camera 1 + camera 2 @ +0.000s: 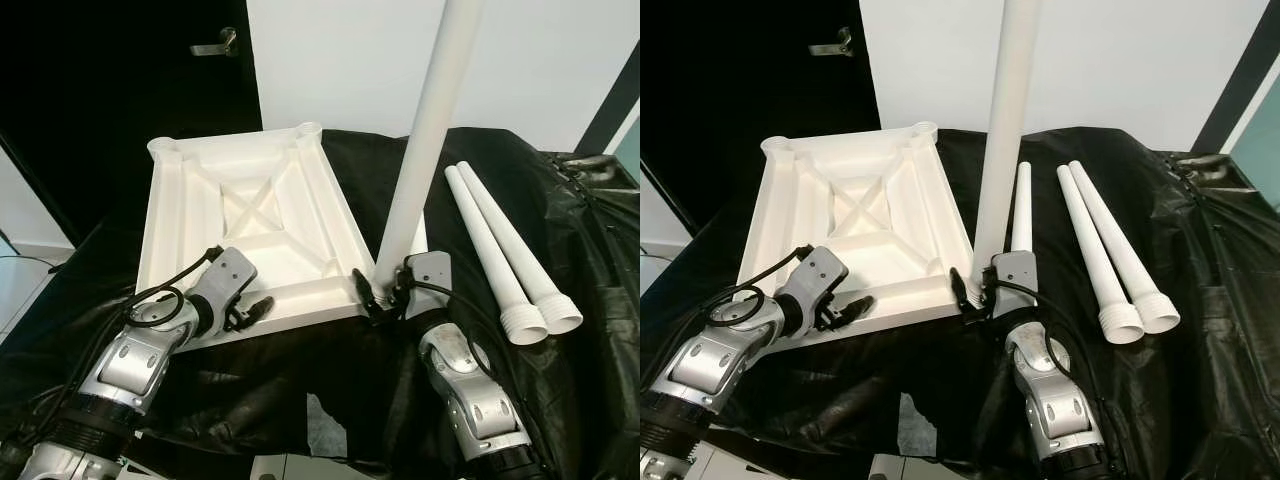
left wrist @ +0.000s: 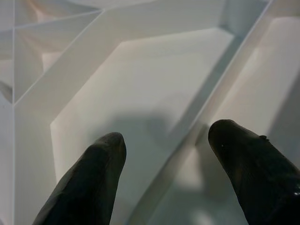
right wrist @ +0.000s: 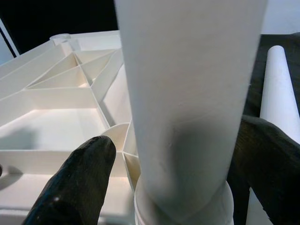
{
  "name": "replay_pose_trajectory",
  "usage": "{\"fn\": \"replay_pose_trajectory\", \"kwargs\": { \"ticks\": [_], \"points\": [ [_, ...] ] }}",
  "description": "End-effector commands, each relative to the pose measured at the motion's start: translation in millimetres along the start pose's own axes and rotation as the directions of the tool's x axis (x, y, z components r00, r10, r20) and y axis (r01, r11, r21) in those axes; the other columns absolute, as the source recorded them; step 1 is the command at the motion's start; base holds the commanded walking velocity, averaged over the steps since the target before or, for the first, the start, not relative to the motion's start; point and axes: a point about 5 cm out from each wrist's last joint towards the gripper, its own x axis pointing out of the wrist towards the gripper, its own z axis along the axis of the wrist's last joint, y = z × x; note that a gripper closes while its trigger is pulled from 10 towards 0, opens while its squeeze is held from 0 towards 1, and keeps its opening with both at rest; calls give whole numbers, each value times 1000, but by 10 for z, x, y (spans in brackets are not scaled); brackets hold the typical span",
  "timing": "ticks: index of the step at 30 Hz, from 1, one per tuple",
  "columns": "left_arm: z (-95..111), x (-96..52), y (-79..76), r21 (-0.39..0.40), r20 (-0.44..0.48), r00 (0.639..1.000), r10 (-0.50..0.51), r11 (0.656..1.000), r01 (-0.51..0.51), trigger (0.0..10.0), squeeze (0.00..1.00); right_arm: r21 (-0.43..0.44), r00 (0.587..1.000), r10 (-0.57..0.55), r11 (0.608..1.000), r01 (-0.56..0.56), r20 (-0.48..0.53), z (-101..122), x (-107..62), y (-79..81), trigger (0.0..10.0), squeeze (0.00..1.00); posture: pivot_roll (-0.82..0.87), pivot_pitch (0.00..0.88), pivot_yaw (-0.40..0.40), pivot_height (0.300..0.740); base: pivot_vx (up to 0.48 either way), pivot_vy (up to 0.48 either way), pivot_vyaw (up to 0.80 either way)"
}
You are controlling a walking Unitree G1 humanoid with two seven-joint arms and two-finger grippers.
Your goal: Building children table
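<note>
While the right end effector (image 1: 388,290) holds its open fingers around the upright leg (image 1: 425,140) just above its threaded collar, that leg stands in the tabletop's corner socket at 5 o'clock. Inverted white tabletop (image 1: 245,225) lies rib-side up on a surface draped in black cloth (image 1: 560,390). Left end effector (image 1: 250,310) sits at the tabletop's 7 o'clock edge, fingers (image 2: 93,183) spread wide over the ribs, gripping nothing. Spare legs (image 1: 500,250) lie at 3 o'clock, another just behind the upright one. Judgement: hollow plastic, light, stiff, smooth and slippery; tall leg levers easily, so grip low near the collar and brace the tabletop rim.
</note>
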Motion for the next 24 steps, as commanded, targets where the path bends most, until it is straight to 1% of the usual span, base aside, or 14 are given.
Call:
{"fn": "replay_pose_trajectory", "kwargs": {
  "ticks": [1, 4, 8, 12, 13, 14, 15, 20, 22, 23, 24],
  "points": [
    [-68, 40, 30, -5, -50, 991, 121, 993, -121, 10000, 0, -7, 1000, -1, 1000, 1, 13, 23, -11, 5, 10000, 0, 85, 0, -1, 740, 0, 0, 0],
    [-66, 97, 40, -5, -77, 988, 134, 991, -134, 10000, 0, -9, 1000, -4, 1000, 4, 15, 27, -12, 12, 10000, 0, 81, 0, 7, 740, 0, 0, 0],
    [-51, 194, 46, -26, -117, 984, 134, 990, -138, 10000, 0, -13, 1000, -14, 1000, 14, 16, 29, -11, 12, 10000, 0, 73, 0, 16, 740, 0, 0, 0],
    [-53, 227, 54, -34, -140, 981, 136, 989, -142, 10000, 0, -15, 1000, -18, 1000, 18, 17, 32, -10, 11, 10000, 0, 70, 0, 19, 740, 0, 0, 0],
    [-64, 243, 59, -32, -160, 979, 128, 990, -135, 3725, 0, -20, 1000, -20, 1000, 20, 17, 36, -16, 9, 10000, 0, 61, 0, 29, 740, 0, 0, 0],
    [-64, 243, 59, -32, -160, 979, 128, 990, -135, 3725, 0, -20, 1000, -20, 1000, 20, 17, 36, -16, 9, 10000, 0, 61, 0, 29, 740, 0, 0, 0],
    [-91, 246, 85, -45, -190, 974, 120, 990, -131, 0, 0, -27, 999, -30, 999, 31, 12, 27, -35, -8, 10000, 0, 55, 0, 33, 740, 0, 0, 0],
    [-105, 226, 149, -59, -208, 967, 148, 985, -164, 0, 0, -28, 999, -44, 999, 44, 9, 23, -49, -31, 10000, 0, 53, 0, 38, 740, 0, 0, 0],
    [-67, 202, 181, -98, -190, 965, 182, 974, -203, 0, 0, -27, 999, -52, 998, 52, 9, 25, -45, -44, 10000, 0, 52, 0, 40, 740, 0, 0, 0],
    [-67, 202, 181, -98, -190, 965, 182, 974, -203, 0, 0, -27, 999, -52, 998, 52, 9, 25, -45, -44, 10000, 0, 52, 0, 40, 740, 0, 0, 0],
    [-51, 193, 190, -115, -184, 964, 191, 970, -214, 0, 0, -27, 998, -55, 998, 55, 10, 27, -43, -48, 10000, 0, 52, 0, 40, 740, 0, 0, 0]
  ]
}}
